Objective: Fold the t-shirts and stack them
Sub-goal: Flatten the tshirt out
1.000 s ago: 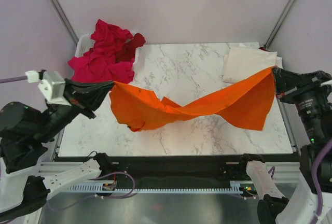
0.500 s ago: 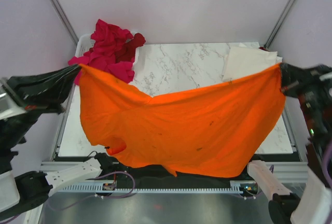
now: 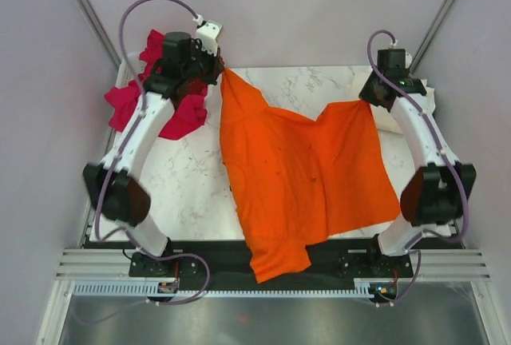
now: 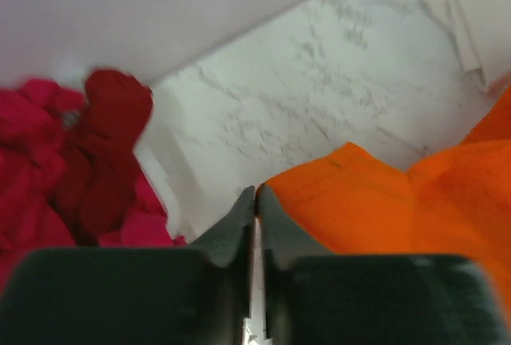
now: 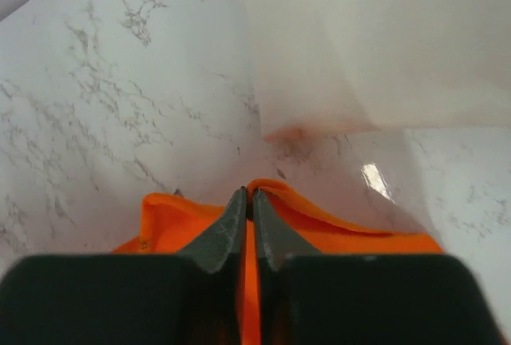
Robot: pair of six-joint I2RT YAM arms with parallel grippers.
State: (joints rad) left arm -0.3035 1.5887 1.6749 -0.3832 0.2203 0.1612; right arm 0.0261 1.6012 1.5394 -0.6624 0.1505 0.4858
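Note:
The bright orange t-shirt (image 3: 299, 173) is held up over the middle of the marble table, its near end hanging over the front edge. My left gripper (image 3: 221, 68) is shut on its far left corner (image 4: 335, 189) at the back of the table. My right gripper (image 3: 366, 99) is shut on its far right corner (image 5: 319, 217). The cream-white t-shirt (image 3: 427, 93) lies folded at the back right, mostly hidden behind my right arm; it fills the upper right of the right wrist view (image 5: 383, 41). Magenta-pink t-shirts (image 3: 128, 101) and a dark red one (image 4: 112, 121) are piled at the back left.
The pile of pink and red shirts sits in a white basket (image 3: 128, 61) at the table's back left corner. Both arms reach far over the table, along its left and right sides. Grey walls close in the back and sides.
Both arms have swung inward and down over the table, carrying the orange shirt. It hung stretched between them and is now being lowered onto the table.

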